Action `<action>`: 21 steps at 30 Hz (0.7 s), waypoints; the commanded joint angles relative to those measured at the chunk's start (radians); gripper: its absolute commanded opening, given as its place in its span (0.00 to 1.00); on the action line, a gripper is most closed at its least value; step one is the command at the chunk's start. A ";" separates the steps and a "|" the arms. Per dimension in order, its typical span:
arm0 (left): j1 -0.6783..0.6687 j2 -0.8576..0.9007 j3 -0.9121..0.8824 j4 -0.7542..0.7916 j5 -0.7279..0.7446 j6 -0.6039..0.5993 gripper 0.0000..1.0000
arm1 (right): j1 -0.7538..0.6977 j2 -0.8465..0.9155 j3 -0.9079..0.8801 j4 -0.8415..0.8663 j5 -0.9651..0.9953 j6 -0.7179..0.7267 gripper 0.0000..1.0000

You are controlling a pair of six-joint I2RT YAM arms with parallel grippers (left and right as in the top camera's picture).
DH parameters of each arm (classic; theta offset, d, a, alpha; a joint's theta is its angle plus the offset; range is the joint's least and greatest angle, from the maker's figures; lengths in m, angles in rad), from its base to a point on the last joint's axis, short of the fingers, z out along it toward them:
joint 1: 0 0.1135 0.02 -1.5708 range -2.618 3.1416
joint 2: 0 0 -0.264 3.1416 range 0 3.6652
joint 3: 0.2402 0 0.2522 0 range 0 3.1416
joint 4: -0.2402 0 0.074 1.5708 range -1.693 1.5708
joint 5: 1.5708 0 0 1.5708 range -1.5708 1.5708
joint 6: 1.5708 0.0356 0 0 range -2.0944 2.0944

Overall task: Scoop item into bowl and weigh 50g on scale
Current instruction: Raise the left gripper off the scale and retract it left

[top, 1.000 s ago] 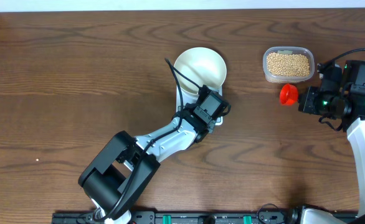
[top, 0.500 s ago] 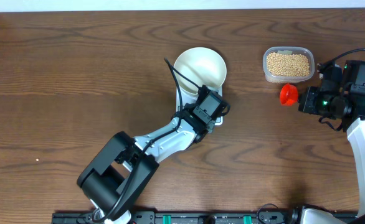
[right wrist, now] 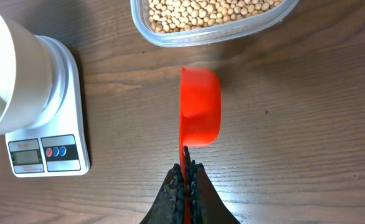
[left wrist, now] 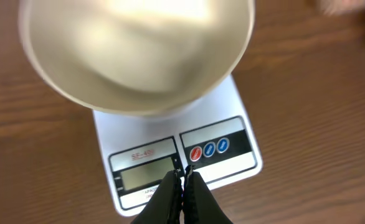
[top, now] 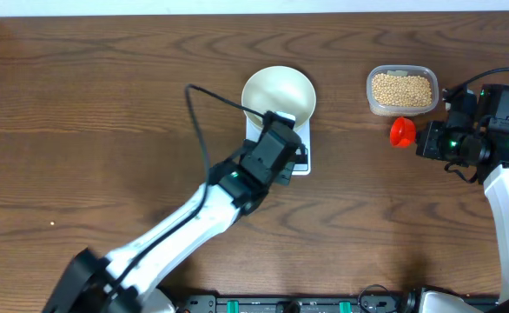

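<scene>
The white bowl [top: 279, 94] stands on the white scale [top: 304, 149] and looks empty. In the left wrist view the bowl [left wrist: 139, 56] fills the top, with the scale [left wrist: 232, 158] below it. My left gripper [left wrist: 182, 177] is shut and empty, its tips well above the scale's front part between display and buttons; it also shows in the overhead view [top: 276, 148]. My right gripper [right wrist: 187, 171] is shut on the handle of a red scoop [right wrist: 200, 106], which is empty and sits just in front of the clear tub of beige beans [right wrist: 213, 12].
The bean tub [top: 401, 89] stands at the back right, with the red scoop [top: 401, 132] just in front of it. The right arm [top: 480, 139] is at the right edge. The left arm's cable [top: 204, 91] loops over the table left of the bowl.
My left arm has stretched out and its gripper has risen over the scale's front. The right gripper and scoop have not moved.
</scene>
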 commanded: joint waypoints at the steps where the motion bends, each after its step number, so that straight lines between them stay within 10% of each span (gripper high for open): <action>1: 0.023 -0.071 0.000 -0.031 0.009 0.002 0.07 | 0.007 -0.005 0.018 0.004 0.001 -0.016 0.01; 21: 0.489 -0.223 0.000 0.048 0.008 0.002 0.07 | 0.009 -0.002 0.018 0.289 -0.032 -0.001 0.01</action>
